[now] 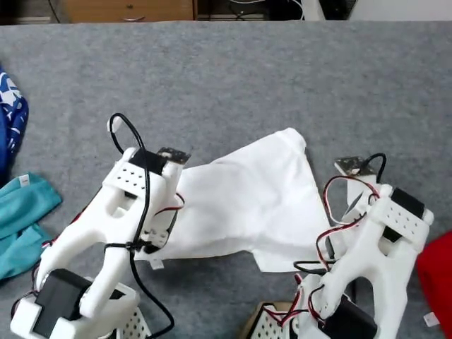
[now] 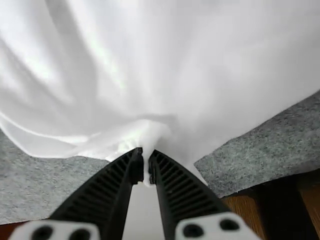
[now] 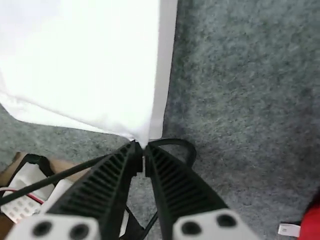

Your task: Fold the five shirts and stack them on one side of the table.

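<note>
From above, my left arm (image 1: 113, 233) covers the near-left edge of the white shirt (image 1: 247, 205), and my right arm (image 1: 374, 261) covers its near-right corner. The blue cloth (image 1: 10, 120) and teal cloth (image 1: 21, 219) are cut off by that view's left edge, and the red cloth (image 1: 436, 272) by its right. In my left wrist view the white shirt spreads past the picture's edges.

A white shirt (image 1: 247, 205) lies rumpled across the middle of the grey felt table (image 1: 212, 85), one corner pointing toward the upper centre. The left arm (image 1: 106, 233) rises from the lower left of the frame, its wrist over the shirt's left edge. The right arm (image 1: 374, 254) stands at the lower right, just beside the shirt's right edge. A teal shirt (image 1: 21, 212) and a blue patterned shirt (image 1: 10, 120) sit at the left edge, and a red shirt (image 1: 438, 272) at the right edge.
</note>
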You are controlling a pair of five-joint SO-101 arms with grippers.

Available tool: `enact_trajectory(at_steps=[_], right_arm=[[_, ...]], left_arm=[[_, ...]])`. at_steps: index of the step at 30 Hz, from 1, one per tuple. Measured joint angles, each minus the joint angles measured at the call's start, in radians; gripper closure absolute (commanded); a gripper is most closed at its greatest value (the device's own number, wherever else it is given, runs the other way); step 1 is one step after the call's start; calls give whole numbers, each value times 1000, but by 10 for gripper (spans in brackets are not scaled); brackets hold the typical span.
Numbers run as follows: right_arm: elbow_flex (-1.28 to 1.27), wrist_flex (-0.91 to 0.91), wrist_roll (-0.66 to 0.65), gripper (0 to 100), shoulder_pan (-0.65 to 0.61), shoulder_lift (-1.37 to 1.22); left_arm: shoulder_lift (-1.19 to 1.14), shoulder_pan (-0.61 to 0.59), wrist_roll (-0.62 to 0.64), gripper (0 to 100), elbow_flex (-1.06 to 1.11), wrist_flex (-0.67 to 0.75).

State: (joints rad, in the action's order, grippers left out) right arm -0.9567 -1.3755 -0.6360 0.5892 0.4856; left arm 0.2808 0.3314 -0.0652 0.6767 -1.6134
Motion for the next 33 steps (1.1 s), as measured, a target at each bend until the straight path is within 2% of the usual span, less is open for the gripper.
enact_trajectory(at_steps=[10, 12, 17, 20, 23, 28, 30, 33], right_arm=[[-49, 34, -44, 989, 0, 0], [-61, 55, -44, 970, 0, 0], [-61, 68, -44, 762, 0, 0], [-61, 69, -54, 665, 0, 0], [-46, 37, -98, 632, 0, 0], [81, -40, -107, 705, 0, 0], [166, -91, -109, 790, 0, 0], [316, -114, -84, 951, -26, 0]], left_arm=[[0, 12, 0, 972, 28, 23], [0, 12, 0, 929, 28, 26], [0, 9, 0, 769, 28, 26], [0, -23, 0, 757, 26, 14], [0, -60, 0, 757, 9, -11], [0, -137, 0, 760, -132, -44], [-3, -161, 0, 800, -222, -46], [-6, -167, 49, 919, -359, -44]])
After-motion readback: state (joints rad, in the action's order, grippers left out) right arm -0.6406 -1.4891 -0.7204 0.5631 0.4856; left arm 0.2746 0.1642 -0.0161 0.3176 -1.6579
